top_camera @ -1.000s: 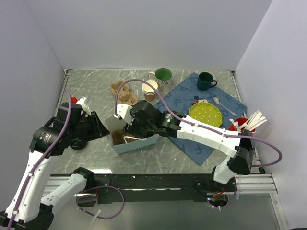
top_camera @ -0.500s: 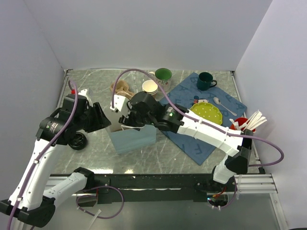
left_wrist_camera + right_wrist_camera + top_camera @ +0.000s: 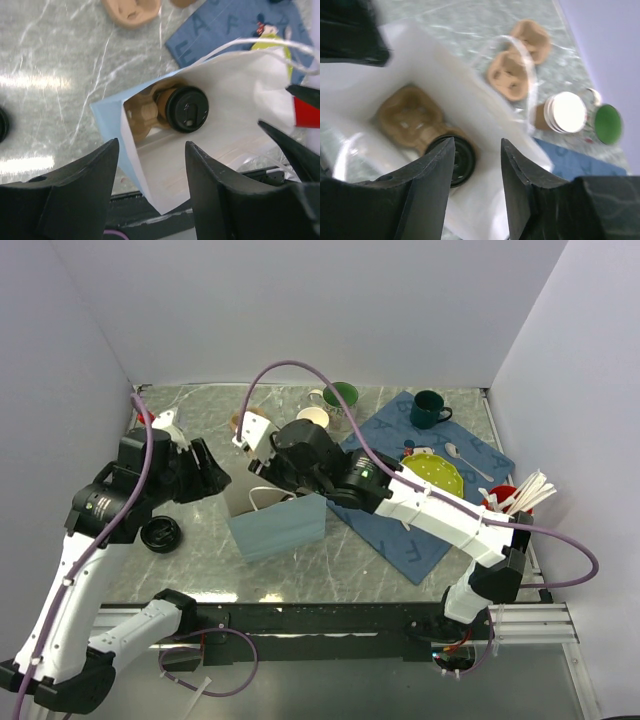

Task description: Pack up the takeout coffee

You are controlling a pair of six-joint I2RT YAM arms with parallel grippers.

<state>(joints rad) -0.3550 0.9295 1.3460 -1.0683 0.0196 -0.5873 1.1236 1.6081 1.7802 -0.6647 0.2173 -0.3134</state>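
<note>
Black-lidded takeout coffee [image 3: 186,109], upright, inside bag [image 3: 235,80]

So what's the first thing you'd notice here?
The open blue bag in the middle. Inside sits a coffee cup with a black lid, in a brown tray. On the right, a green dotted plate lies on a blue mat.

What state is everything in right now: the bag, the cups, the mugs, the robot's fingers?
Paper bag: mouth open.
Takeout coffee: lid on, inside the bag.
Cup carrier: inside the bag.
Loose black lid: lying flat, on no cup.
Stacked paper cups: upright, lidless.
Green-lined mug: upright.
Dark green mug: upright.
Left fingers: open, empty.
Right fingers: open, empty.
</note>
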